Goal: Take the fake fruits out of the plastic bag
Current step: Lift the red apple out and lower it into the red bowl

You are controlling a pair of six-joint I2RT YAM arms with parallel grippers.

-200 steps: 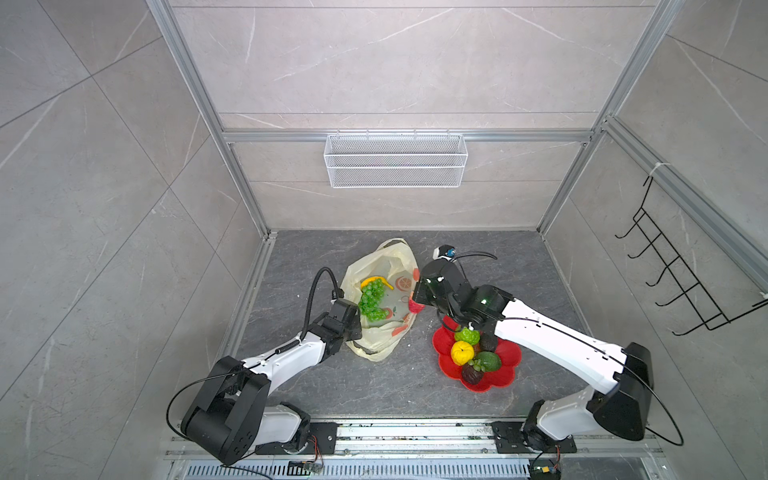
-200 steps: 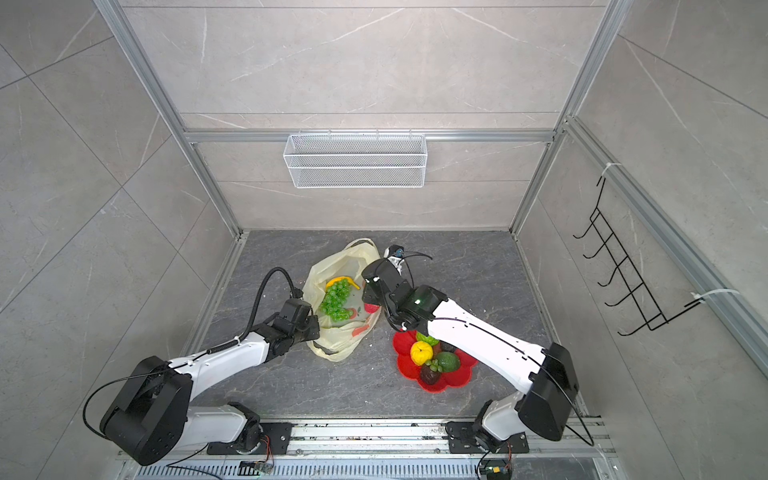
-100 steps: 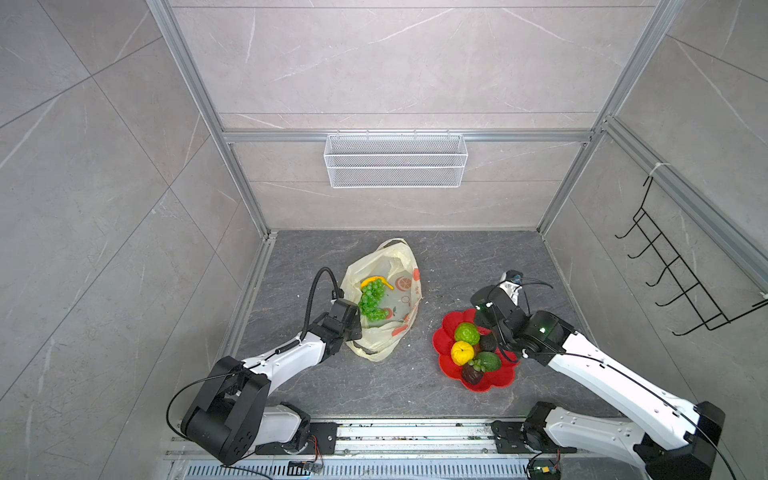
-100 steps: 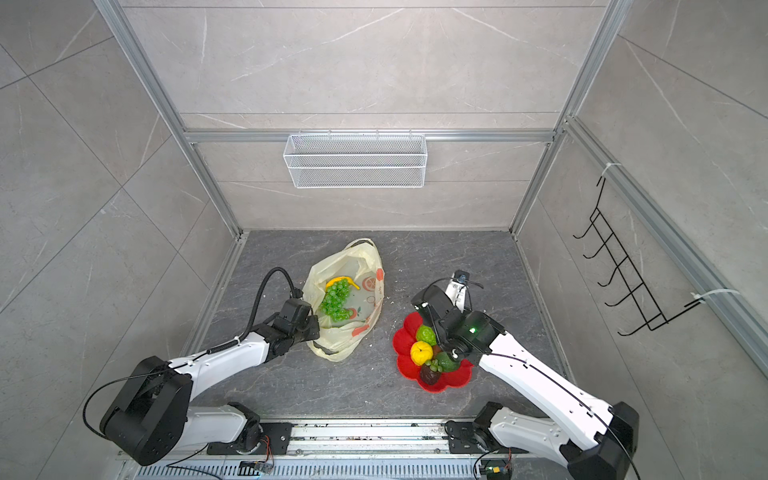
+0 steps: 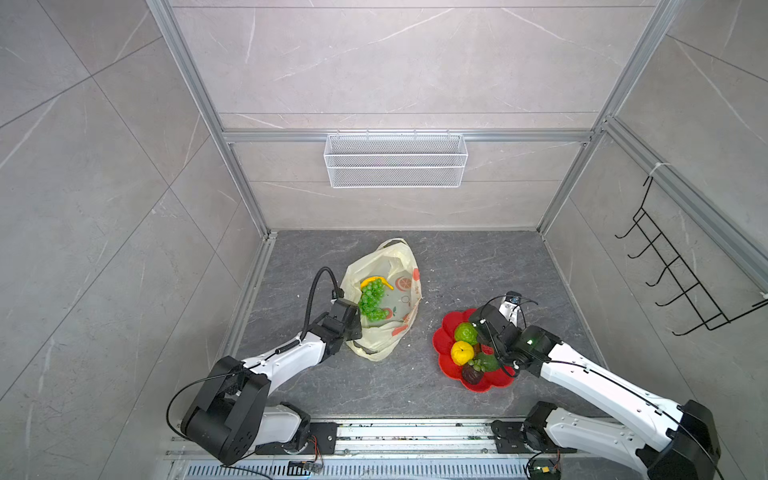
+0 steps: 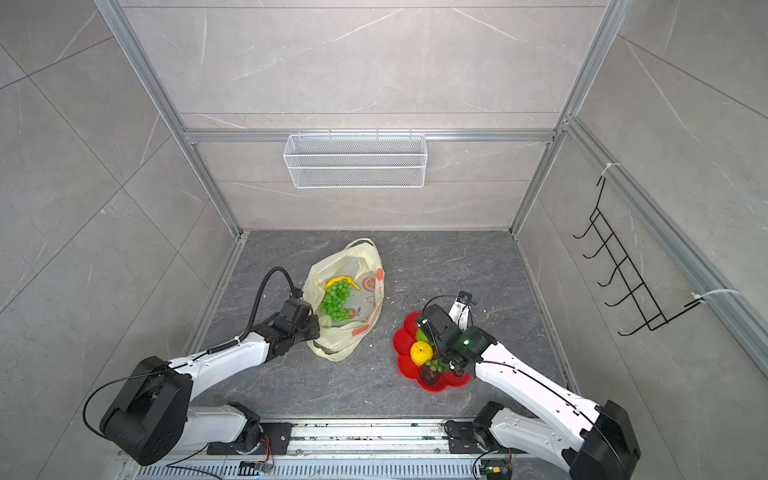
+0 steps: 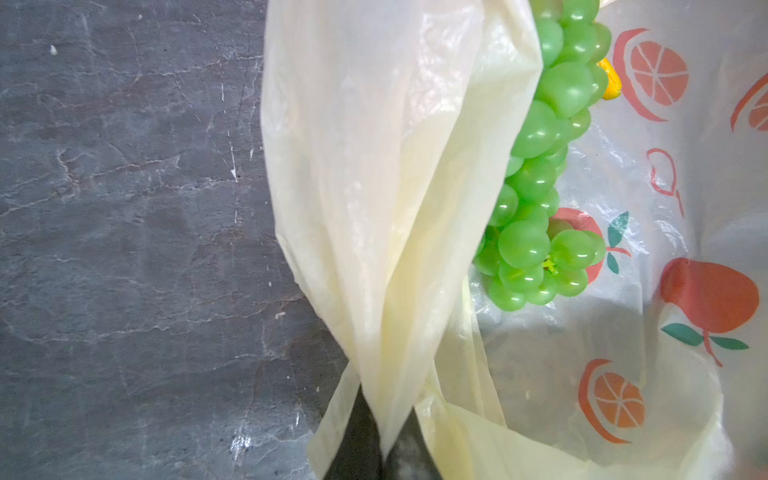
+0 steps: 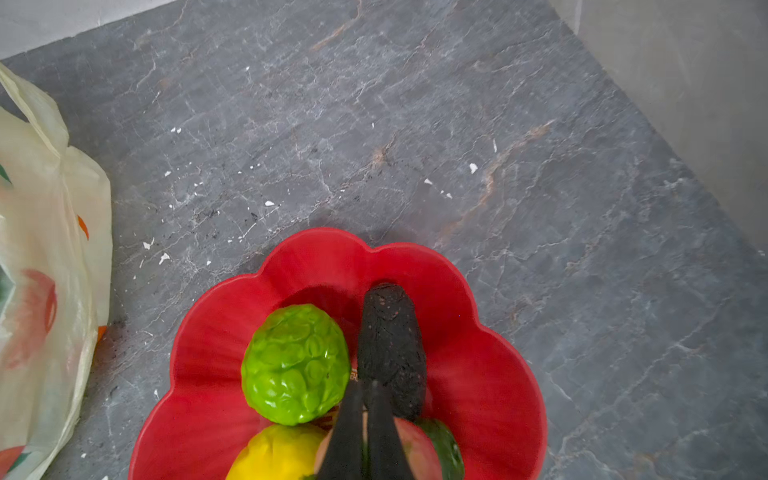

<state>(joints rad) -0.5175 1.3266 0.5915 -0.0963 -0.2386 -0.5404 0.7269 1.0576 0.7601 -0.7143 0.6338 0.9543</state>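
Having swung the right arm (image 5: 602,382) off the bag (image 5: 390,255) a second ago, now hanging it over the plate (image 8: 478,332), beside the bumpy green fruit (image 8: 295,361) and a dark piece (image 8: 390,349): probably another delivery. Keeping the right jaws pressed together, low over a reddish fruit (image 8: 417,446); impossible telling whether pinching it. Clamping the left jaws on the bag's left edge, holding the mouth open on the table (image 5: 457,266). Still leaving grapes (image 5: 372,299) and banana (image 5: 368,282) inside, so at least two fruits remaining; reaching back likely next.
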